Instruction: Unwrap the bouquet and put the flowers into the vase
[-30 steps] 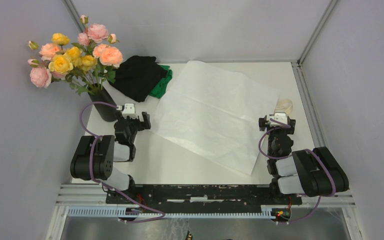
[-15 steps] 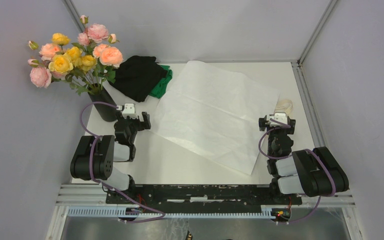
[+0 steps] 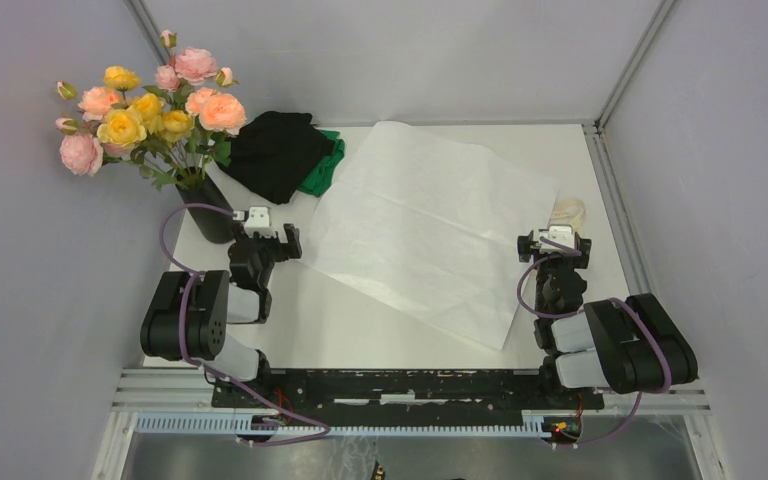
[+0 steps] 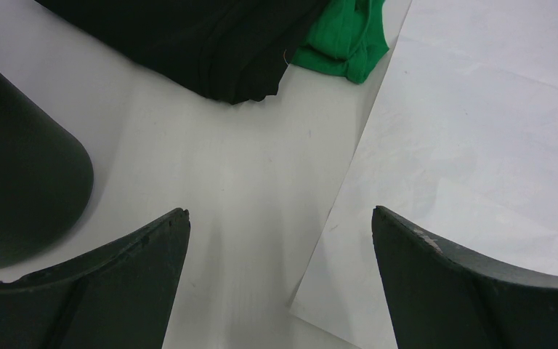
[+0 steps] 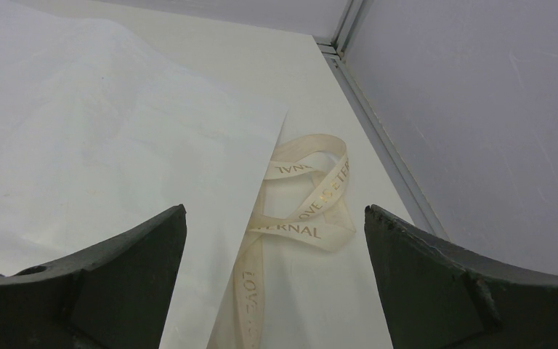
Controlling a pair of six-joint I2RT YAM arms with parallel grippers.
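**Nothing Moved: Flowers Already Housed**

No change is found across the last second: both arms are seen parked where they were, and no object has been shifted. The left gripper point(image 3: 265, 235) is held wide apart. Nothing lies between its jaws except bare table point(image 3: 360, 330) and the near edge of the paper sheet point(image 3: 430, 230), which runs under the right-hand jaw in the wrist view. The vase point(image 3: 212, 210) is found just outside the left-hand jaw of that gripper, untouched. The flowers point(image 3: 150, 105) are carried upright in it, fanned out above its mouth. The black-and-green cloth heap point(image 3: 280, 155) is seen ahead, beyond the jaw tips. The right gripper point(image 3: 555, 243) is likewise spread fully and holds nothing. The ribbon point(image 5: 312, 196) is laid loose just ahead of its gap, beside the sheet's edge. With the wrap flattened, the ribbon untied and the stems in the vase, the task is judged finished. The stillness is read as a rest at the end, and no further grasp appears to be called for.
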